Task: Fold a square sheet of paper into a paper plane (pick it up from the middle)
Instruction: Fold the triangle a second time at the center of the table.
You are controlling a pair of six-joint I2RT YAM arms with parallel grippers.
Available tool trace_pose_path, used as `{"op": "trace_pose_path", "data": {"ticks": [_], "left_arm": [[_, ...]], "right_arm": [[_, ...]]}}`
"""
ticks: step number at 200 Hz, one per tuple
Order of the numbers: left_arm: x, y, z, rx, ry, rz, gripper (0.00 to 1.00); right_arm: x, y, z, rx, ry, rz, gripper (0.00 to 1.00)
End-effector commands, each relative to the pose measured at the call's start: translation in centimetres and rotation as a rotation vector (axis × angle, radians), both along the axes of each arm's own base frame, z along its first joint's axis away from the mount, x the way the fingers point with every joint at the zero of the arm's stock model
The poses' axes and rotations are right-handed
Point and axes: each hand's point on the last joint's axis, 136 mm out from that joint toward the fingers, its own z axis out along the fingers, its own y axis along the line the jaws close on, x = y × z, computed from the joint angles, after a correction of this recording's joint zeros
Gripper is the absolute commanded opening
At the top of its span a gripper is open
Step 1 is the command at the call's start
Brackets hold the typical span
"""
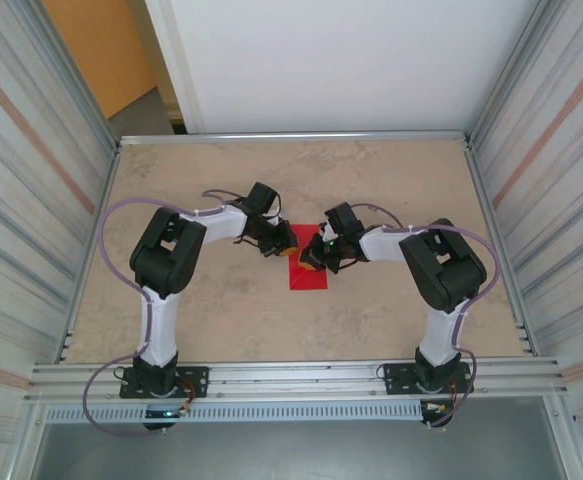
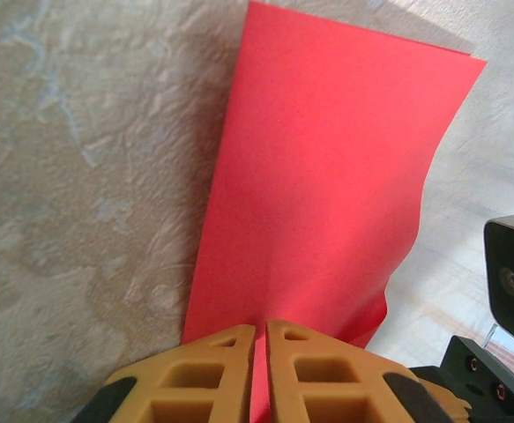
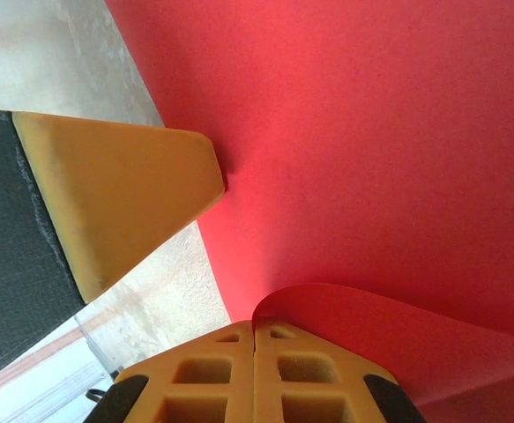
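**A:** Looking at the table point(image 1: 401, 180), where is the square sheet of paper point(image 1: 309, 278)?

**B:** Near the table's middle, a little toward its near edge. Most of the red sheet lies on the tabletop.

**A:** And the left gripper point(image 2: 261, 324)?

**B:** Low over the table's middle, at the sheet's left edge. Its fingers are almost together, with a thin strip of red caught in the slit between them, so it has the paper pinched.

**A:** The right gripper point(image 3: 255, 322)?

**B:** Also at the table's middle, just right of the left one. Its jaws are fully closed. A curl of the paper rises off the tabletop straight into its fingertips, so it appears to grip that edge.
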Motion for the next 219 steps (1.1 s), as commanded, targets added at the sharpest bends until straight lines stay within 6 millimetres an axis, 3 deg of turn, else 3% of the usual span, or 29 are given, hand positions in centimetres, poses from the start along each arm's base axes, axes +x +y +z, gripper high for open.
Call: {"op": "trace_pose_path", "data": {"ticks": [1,141,150,219], "left_arm": [[-2.0,1.6,-2.9,0.083,0.084,0.012,0.14],[-2.2,1.9,-3.3,0.096,0.090,0.020,0.14],[-1.9,1.7,-2.2,0.082,0.066,0.020,0.14],[-1.7,1.5,-1.9,0.071,0.061,0.018,0.14]], "right_arm": [[0.4,0.6,-0.1,0.003,0.008,-0.011,0.04],[0.1,-0.1,-1.1,-0.042,0.027,-0.022,0.04],[0.0,-0.2,-1.3,-0.048,0.032,-0.023,0.04],[-0.2,-0.2,-1.7,-0.058,0.044,-0.016,0.04]]}}
